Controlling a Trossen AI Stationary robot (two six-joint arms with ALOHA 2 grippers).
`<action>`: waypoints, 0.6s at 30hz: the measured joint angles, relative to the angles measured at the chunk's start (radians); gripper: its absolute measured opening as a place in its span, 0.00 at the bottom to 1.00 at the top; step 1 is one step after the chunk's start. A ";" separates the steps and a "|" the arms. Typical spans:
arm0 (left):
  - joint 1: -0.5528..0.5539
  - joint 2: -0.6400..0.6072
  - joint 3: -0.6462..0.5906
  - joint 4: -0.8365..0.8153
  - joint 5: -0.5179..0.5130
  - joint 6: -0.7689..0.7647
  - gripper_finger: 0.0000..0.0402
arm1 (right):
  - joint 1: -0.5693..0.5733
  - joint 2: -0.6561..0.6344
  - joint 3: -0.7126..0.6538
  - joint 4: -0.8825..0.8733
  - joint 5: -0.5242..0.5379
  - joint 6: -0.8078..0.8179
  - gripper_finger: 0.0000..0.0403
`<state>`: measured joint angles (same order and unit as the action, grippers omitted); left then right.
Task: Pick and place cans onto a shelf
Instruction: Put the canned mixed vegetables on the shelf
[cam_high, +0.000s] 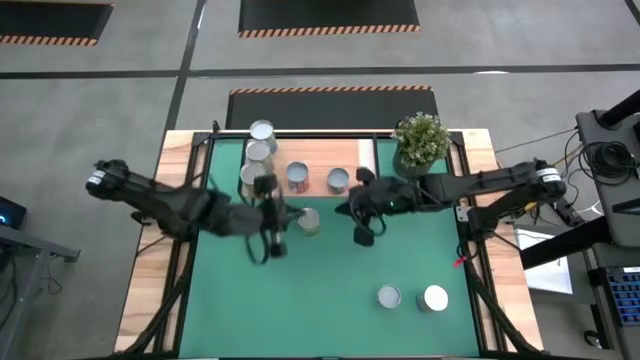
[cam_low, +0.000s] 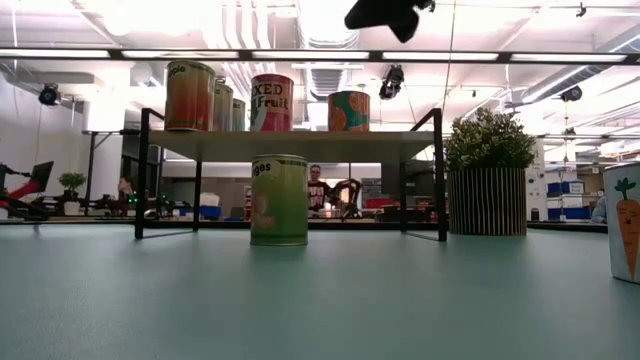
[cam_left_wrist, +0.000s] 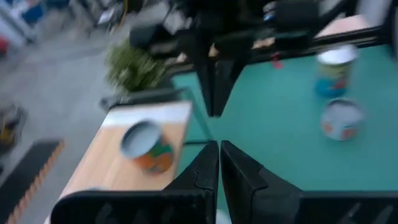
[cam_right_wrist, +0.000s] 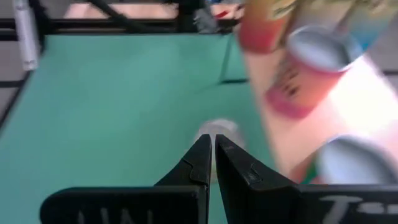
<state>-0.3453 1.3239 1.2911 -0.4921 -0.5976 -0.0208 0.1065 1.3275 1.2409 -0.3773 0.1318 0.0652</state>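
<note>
Cans sit in three spots. On the shelf at the far side of the green mat: a row of silvery tops at its left end, then the mixed-fruit can and an orange-label can — low view shows them in a row on the light-wood board, black legs under it. One green-label can stands upright on the mat just in front of the shelf, between both claws; low view has it dead centre. Two more cans stand near the mat's front right, side by side but apart: and a white-topped one. A carrot-label can shows at the low view's right edge.

Left claw hangs over the mat just left of the green can, fingers pressed together w/ nothing between them. Right claw hangs just right of that can, near the shelf's right part, fingers likewise closed and empty. Neither touches a can.

Potted plant stands at the desk's far right corner, beside the shelf's right end. A person shows in the room beyond the shelf.
</note>
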 joint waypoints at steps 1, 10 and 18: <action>-0.030 0.000 0.000 0.018 -0.014 0.014 0.00 | 0.022 -0.004 -0.002 -0.018 0.000 0.022 0.03; -0.185 0.000 -0.074 0.227 -0.009 0.183 0.00 | 0.237 0.010 -0.001 -0.205 0.000 0.239 0.03; -0.189 -0.001 -0.181 0.361 0.118 0.224 0.00 | 0.444 0.025 -0.054 -0.350 0.006 0.434 0.03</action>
<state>-0.5339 1.3231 1.1105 -0.1307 -0.4800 0.2033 0.5505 1.3521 1.1866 -0.7272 0.1377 0.4988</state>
